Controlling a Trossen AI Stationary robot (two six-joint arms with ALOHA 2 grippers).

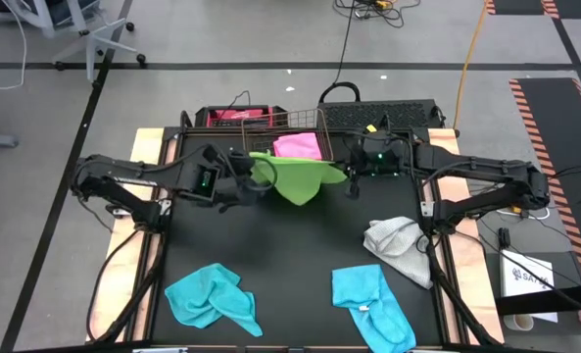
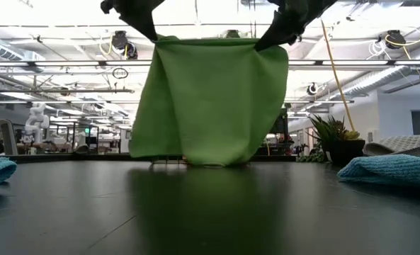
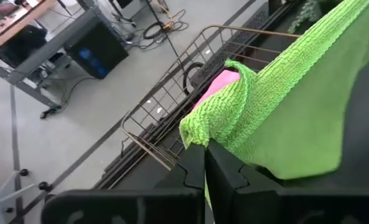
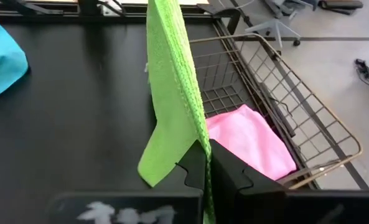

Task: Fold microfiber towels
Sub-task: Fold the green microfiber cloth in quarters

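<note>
Overhead looks down at a slant, low camera level across the table, both wrist cameras close; all share the green towel (image 1: 298, 176).

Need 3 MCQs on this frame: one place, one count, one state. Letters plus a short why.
1. Where is the pink towel?
A. in the wire basket
B. on the table's near edge
C. in the left gripper

2. How many turquoise towels lie on the table?
A. one
B. two
C. four

3. What state is the green towel in?
A. folded flat on the table
B. bunched in the basket
C. hung between both grippers, lower edge at the table

Answers:
1 A: the pink towel sits inside the wire basket.
2 B: two turquoise towels lie at the near side, beside a grey towel.
3 C: the left gripper and right gripper each pinch a top corner of the green towel, which hangs spread.
</note>
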